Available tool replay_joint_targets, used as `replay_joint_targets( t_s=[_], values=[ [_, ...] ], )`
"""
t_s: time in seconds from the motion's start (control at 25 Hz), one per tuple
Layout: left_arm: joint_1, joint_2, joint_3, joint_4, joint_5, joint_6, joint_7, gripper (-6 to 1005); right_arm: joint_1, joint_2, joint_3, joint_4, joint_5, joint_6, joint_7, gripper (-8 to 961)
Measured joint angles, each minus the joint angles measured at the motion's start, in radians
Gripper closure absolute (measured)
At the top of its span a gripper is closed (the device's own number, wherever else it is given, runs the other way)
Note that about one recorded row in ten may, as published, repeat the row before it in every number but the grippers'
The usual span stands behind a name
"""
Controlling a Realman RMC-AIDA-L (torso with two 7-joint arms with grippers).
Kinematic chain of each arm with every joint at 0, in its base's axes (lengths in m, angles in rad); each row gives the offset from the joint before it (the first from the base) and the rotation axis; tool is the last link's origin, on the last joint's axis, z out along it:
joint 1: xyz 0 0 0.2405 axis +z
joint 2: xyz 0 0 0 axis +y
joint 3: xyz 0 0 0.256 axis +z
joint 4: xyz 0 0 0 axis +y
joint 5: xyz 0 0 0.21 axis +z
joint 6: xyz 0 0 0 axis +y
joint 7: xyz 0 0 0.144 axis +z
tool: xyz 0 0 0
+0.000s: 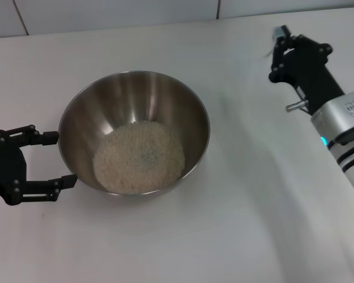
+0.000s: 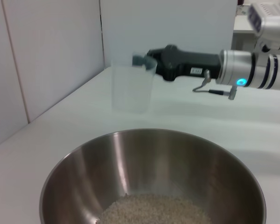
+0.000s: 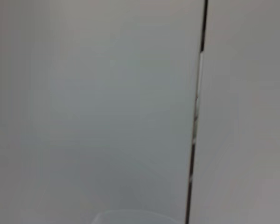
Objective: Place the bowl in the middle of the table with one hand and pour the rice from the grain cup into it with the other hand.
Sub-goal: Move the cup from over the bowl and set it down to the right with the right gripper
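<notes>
The steel bowl stands in the middle of the white table and holds a heap of rice; both also show in the left wrist view, the bowl and the rice. My left gripper is open at the bowl's left side, its fingertips by the outer wall. My right gripper is at the far right of the table. In the left wrist view it pinches the rim of the clear grain cup, which stands upright and looks empty.
A tiled white wall runs along the table's far edge. The right arm's silver wrist reaches in over the right side of the table. The right wrist view shows mostly wall, with the cup's rim at its edge.
</notes>
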Motion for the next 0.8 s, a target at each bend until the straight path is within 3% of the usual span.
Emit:
replay_joint_targets(
  t_s=[0.2, 0.8],
  values=[
    [-0.005, 0.000, 0.000, -0.003, 0.000, -0.001, 0.000, 131, 0.053, -0.005, -0.032, -0.026, -0.013, 0.169, 0.008, 939],
    [-0.008, -0.002, 0.028, -0.008, 0.000, -0.007, 0.001, 131, 0.077, -0.005, -0.080, -0.032, -0.022, 0.274, 0.013, 878]
  ],
)
